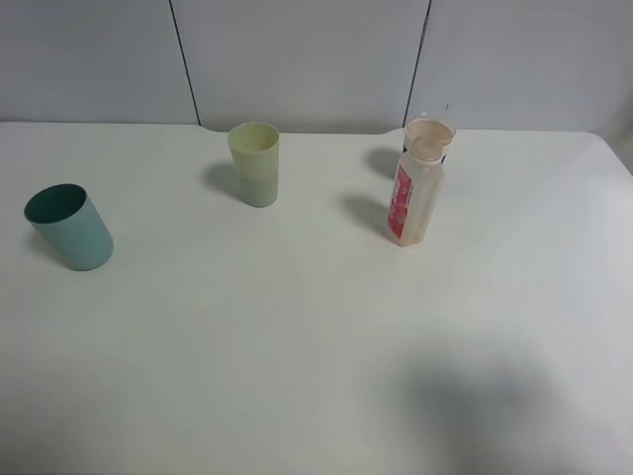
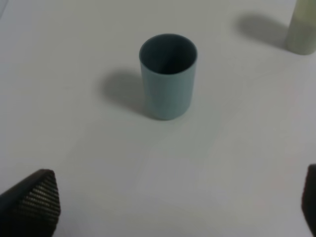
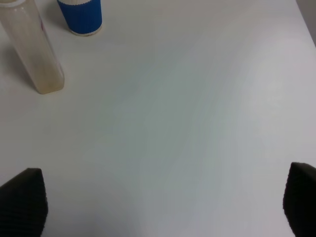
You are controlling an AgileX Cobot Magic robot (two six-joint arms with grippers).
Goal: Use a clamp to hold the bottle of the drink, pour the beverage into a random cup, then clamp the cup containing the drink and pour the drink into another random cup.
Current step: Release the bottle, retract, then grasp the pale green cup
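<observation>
The bottle of the drink (image 1: 415, 188) stands upright at the back right of the white table, cap off, with a red-pink label. Pale tan beverage (image 3: 44, 74) fills it. The yellow-green cup (image 1: 255, 163) stands at the back centre, and the teal cup (image 1: 69, 228) stands at the left. Neither arm shows in the exterior high view. My left gripper (image 2: 173, 202) is open, with the teal cup (image 2: 168, 74) some way ahead of its fingertips (image 2: 34, 202) and the yellow-green cup (image 2: 302, 29) farther off. My right gripper (image 3: 162, 200) is open over bare table, and the bottle (image 3: 34, 44) stands well ahead, off to one side.
A blue cup with a white rim (image 3: 80, 16) stands just behind the bottle, mostly hidden by it in the exterior high view. The white table (image 1: 316, 346) runs to a grey panelled wall at the back. A soft shadow lies on the table's front right.
</observation>
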